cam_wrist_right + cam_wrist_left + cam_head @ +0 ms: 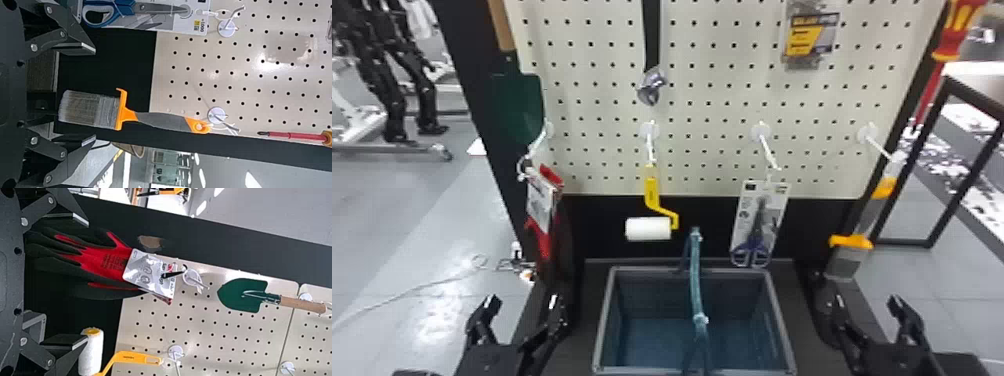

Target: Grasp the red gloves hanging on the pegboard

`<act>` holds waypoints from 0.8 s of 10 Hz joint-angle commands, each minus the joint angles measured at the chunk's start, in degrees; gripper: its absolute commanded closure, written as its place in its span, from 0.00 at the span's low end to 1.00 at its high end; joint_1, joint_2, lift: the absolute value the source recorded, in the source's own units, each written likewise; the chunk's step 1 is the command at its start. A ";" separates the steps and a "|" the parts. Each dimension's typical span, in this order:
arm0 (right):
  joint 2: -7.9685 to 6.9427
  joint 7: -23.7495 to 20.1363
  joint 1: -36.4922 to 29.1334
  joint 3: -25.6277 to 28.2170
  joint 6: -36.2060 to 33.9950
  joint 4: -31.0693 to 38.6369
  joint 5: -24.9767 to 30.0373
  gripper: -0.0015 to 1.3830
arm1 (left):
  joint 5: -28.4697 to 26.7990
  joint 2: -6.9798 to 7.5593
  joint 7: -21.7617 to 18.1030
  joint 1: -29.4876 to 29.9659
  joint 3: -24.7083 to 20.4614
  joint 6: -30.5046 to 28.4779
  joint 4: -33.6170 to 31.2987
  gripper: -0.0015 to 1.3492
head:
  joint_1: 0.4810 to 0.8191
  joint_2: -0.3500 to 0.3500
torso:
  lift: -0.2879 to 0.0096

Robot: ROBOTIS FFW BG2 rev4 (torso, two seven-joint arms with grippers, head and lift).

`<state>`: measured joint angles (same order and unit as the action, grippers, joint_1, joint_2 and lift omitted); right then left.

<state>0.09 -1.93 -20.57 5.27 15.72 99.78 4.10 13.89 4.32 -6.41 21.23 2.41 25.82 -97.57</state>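
Cream pegboard (722,100) on a black frame straight ahead, grey shop floor off to either side. Hanging from a white hook (532,150) at the board's left edge, against the black post: red gloves (544,220), a flat pair with black-coated palms and fingers under a silvery card header (150,274). Look light, soft and floppy; likely to crush and swing rather than resist, with the rubbery coating probably offering good grip and the glossy card probably slicker. Best taken, on this reading, across the red-and-black body below the card, pinching both layers at once, then drawn off along the hook. Below the gloves and nearer the robot, left gripper (522,305), fingers spread wide and empty, aimed at the board, gloves framed between the fingertips in the wrist view, apparently short of touching. Low on the other side, right gripper (867,302), part open and likewise empty, near a hanging paintbrush (852,245). Between the two, a grey basket (612,310); above it, a paint roller (652,227) and packaged scissors (757,230) on hooks.
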 commanded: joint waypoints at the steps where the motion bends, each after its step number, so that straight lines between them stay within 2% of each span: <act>1: -0.14 0.00 0.00 0.00 0.01 -0.02 0.03 0.35 | 0.08 0.16 0.00 -0.13 0.14 0.02 0.10 0.19 | 0.20 0.50 | 0.63; 8: -0.14 0.00 0.17 0.09 0.10 -0.02 -0.06 0.35 | 0.43 0.25 0.00 -0.31 -0.21 0.20 0.10 0.19 | 0.20 0.50 | 0.63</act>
<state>0.09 -1.93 -20.41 5.34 15.79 99.79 4.11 14.27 4.50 -6.42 20.86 2.37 25.93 -97.32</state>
